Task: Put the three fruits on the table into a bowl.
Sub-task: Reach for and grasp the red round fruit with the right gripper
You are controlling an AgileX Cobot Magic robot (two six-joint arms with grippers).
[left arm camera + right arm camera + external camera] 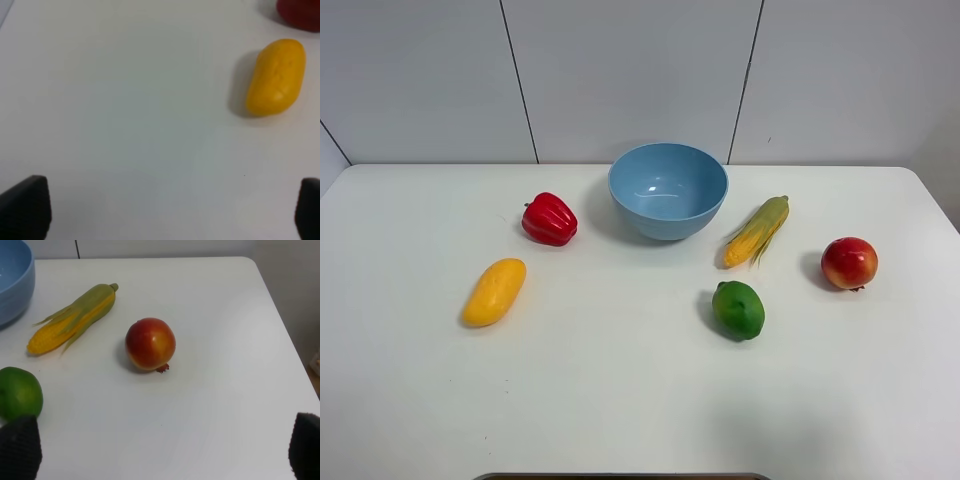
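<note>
Red pepper [549, 219] and corn [757, 231] flank the bowl [668, 190]; left hand [167, 207] and right hand [162, 447] gape wide, empty.

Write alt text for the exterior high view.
An empty light-blue bowl sits at the back of a white table. A red pepper and a mango lie to its left; a corn cob, a lime and a red pomegranate to its right.
</note>
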